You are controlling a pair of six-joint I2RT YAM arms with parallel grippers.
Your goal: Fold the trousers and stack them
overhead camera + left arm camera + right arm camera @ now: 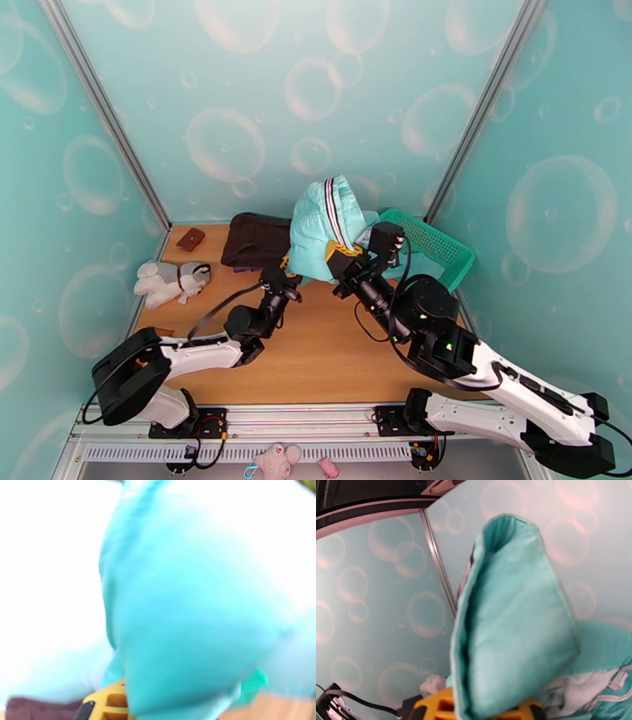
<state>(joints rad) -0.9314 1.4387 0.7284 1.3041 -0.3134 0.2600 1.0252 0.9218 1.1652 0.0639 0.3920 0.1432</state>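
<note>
**Right gripper** [341, 254]: clenched on the trousers [325, 225].
- In the top view I see the garment held up as a bunched bundle at centre frame, above the far part of the surface [316, 355].
- The striped side seam runs up the middle of the bundle.
- I cannot tell whether the lower edge of the cloth touches the surface.
- In the right wrist view the cloth rises from between the yellow fingers [436, 705] at the bottom edge. It stands as a folded teal flap through the centre of the frame.

**Left gripper** [284, 268]: clenched.
- In the top view it sits at the lower left edge of the trousers.
- The left wrist view is blurred. Teal cloth covers most of the frame and tapers down beside the yellow finger [112, 699] at the bottom edge. I read this as a grasp on the lower edge of the trousers.

**Surroundings, top view:**
- The dark brown garment [254, 239] lies folded just left of the trousers, at the far edge of the surface.
- The green mesh basket [438, 251] sits to the right of the trousers, partly behind the right arm.
- The plush toy [170, 282] lies at the left of the surface, well apart from the trousers.
- A small brown object [190, 238] lies near the far left corner.
</note>
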